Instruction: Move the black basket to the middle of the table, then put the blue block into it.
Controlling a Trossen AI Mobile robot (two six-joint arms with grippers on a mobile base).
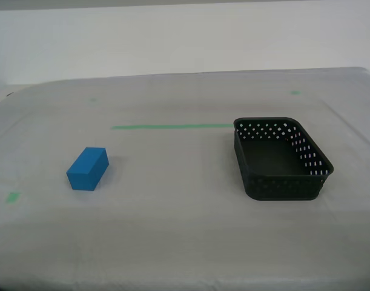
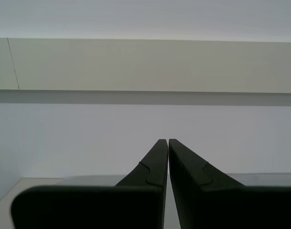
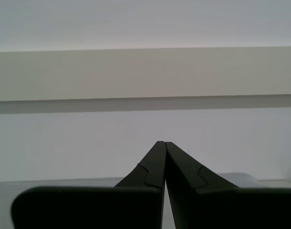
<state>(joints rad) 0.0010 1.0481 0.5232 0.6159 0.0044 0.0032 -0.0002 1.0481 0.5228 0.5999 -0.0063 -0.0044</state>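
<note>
Black basket (image 1: 281, 159) sits on the desk (image 1: 185, 242) toward the exterior view's right, upright, open side up, nothing inside. It's clearly off-centre, so step one isn't done, as I judge it. Its far corner is just beside the end of the green tape line (image 1: 171, 127), not obviously touching.

Blue block (image 1: 88, 168) lies flat on the cloth at the exterior view's left, well apart from the basket, nothing touching it. A small green tape bit (image 1: 13, 197) lies near it, toward the desk's left edge; two fainter bits further back.

No arm shows in the exterior view. My first gripper (image 3: 161, 143) and my second gripper (image 2: 164, 140) both point at a pale wall, jaws pressed together with only a hairline gap, holding nothing. Neither wrist view shows basket or block, so both arms look parked away from the work.

Progress: zero, by my read. Left to do: get the basket to the middle of the desk, then grasp the block and drop it in.
</note>
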